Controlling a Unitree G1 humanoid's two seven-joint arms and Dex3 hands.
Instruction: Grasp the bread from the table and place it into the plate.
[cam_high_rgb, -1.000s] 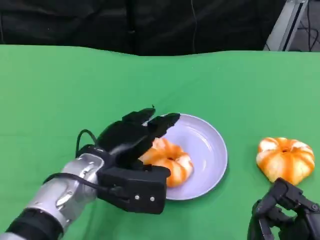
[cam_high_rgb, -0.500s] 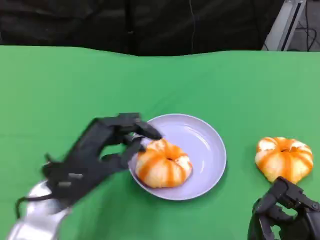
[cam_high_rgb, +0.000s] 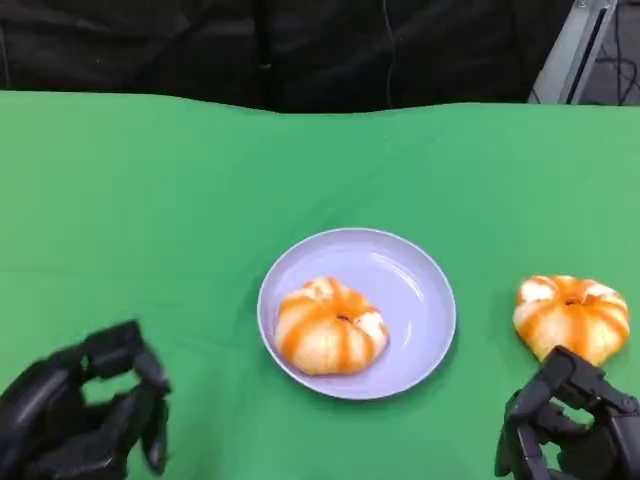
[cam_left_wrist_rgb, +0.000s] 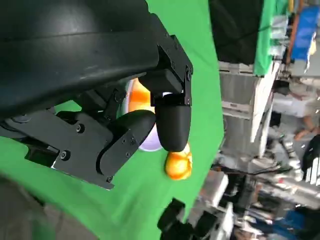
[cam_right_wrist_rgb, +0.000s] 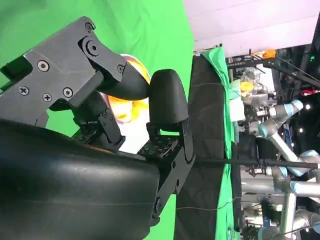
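A lavender plate (cam_high_rgb: 420, 300) sits mid-table with an orange-striped bread (cam_high_rgb: 330, 327) lying in its near left half. A second bread of the same kind (cam_high_rgb: 572, 318) lies on the green cloth to the right of the plate. My left hand (cam_high_rgb: 85, 420) hovers low at the near left, well clear of the plate, with loosely curved fingers and nothing in them. My right hand (cam_high_rgb: 570, 425) sits at the near right, just in front of the second bread and apart from it, also holding nothing. Past the fingers (cam_left_wrist_rgb: 172, 120) in the left wrist view, both breads (cam_left_wrist_rgb: 178, 165) appear.
The green cloth (cam_high_rgb: 150, 200) covers the table, whose far edge meets a dark backdrop. A metal frame leg (cam_high_rgb: 580, 50) stands at the back right, off the table.
My left hand has moved away from the bread in the plate and pulled back toward the near left corner. The bread stays in the plate. The right hand has not moved.
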